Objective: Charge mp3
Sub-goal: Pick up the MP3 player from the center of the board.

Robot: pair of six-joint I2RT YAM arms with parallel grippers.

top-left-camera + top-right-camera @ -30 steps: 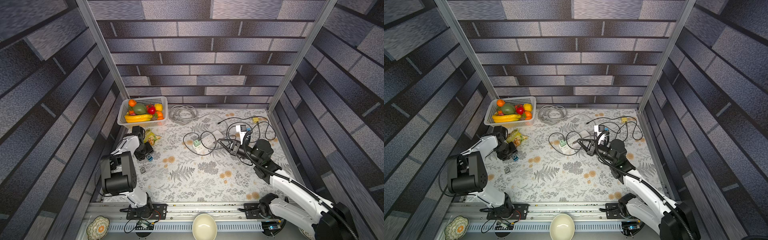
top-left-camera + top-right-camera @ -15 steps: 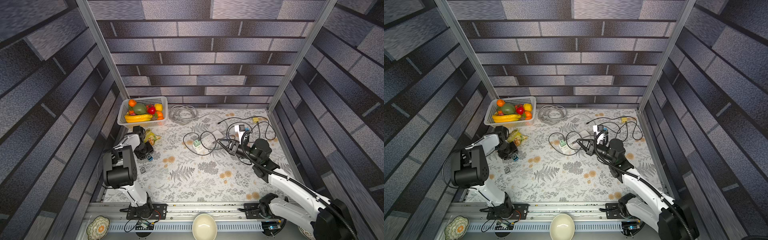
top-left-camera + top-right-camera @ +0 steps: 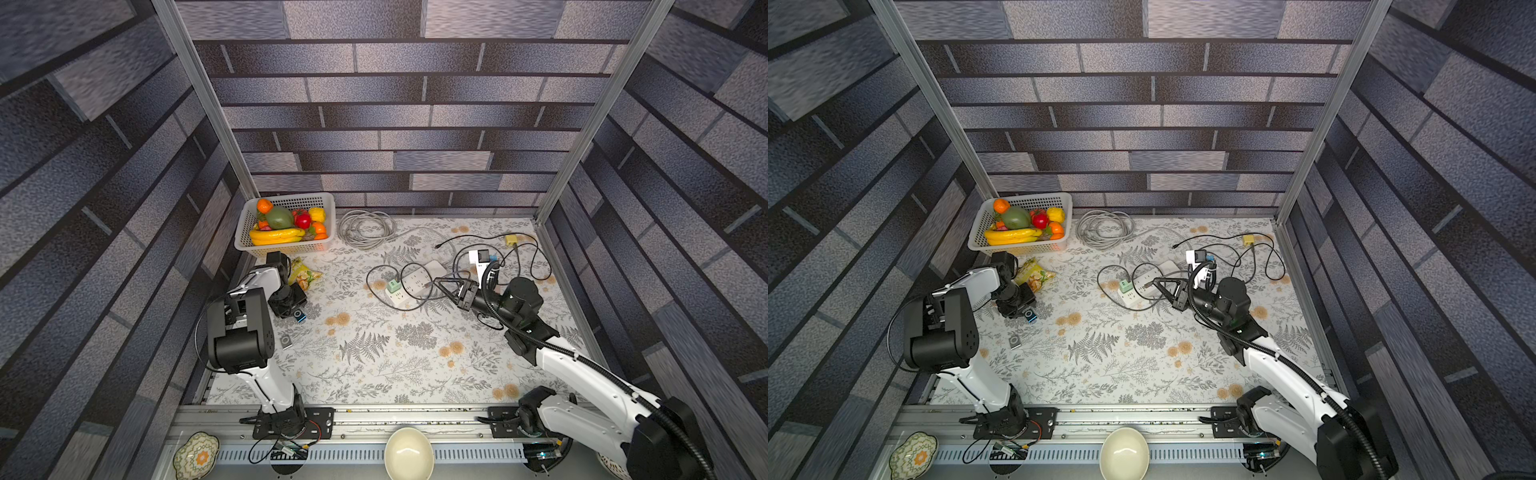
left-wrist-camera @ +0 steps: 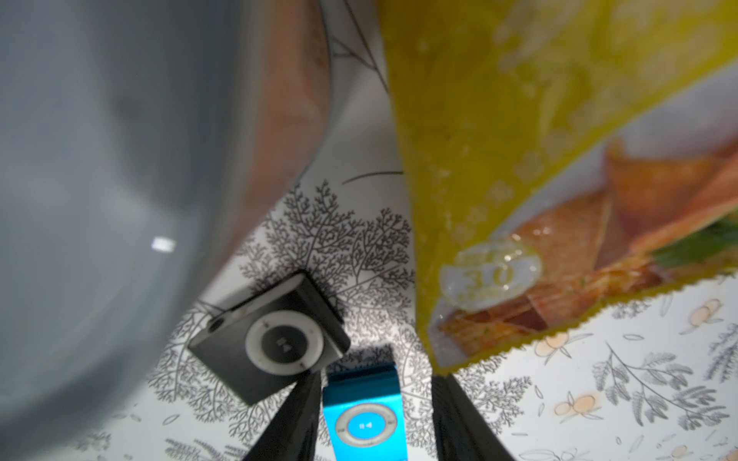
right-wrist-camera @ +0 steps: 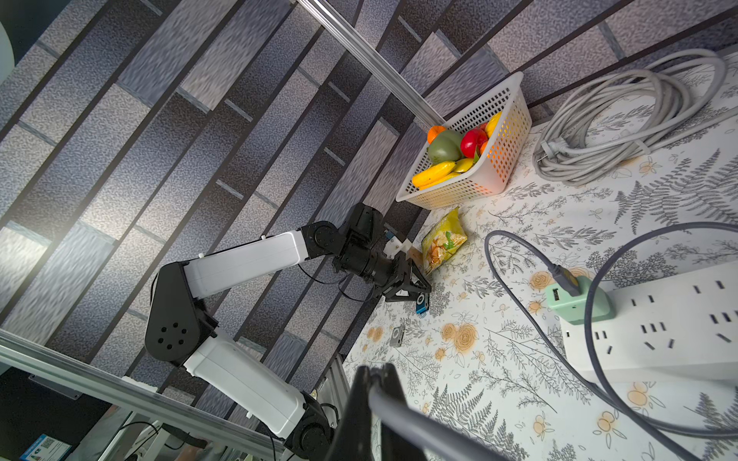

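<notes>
Two grippers share the job: left gripper [image 4: 377, 377] straddles the blue player [image 4: 365, 419] beside the snack bag [image 4: 519, 159], jaws parted for an edge grip; right gripper [image 5: 373, 369] clenches the cable [image 5: 403, 419], plug ready.

"30" on snack bag [image 4: 539, 167] badge; play/pause signs on blue mp3 [image 4: 365, 425], black mp3 [image 4: 275, 343] wheels.

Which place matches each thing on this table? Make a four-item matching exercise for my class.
Things: 1 blue mp3 player; 2 dark grey cable; 3 green adapter; 4 snack bag.
Places: A plugged into the power strip; B near the fruit basket; C between the open jaws of the left gripper; D clamped in the right gripper.
Pairs: 1-C, 2-D, 3-A, 4-B.
</notes>
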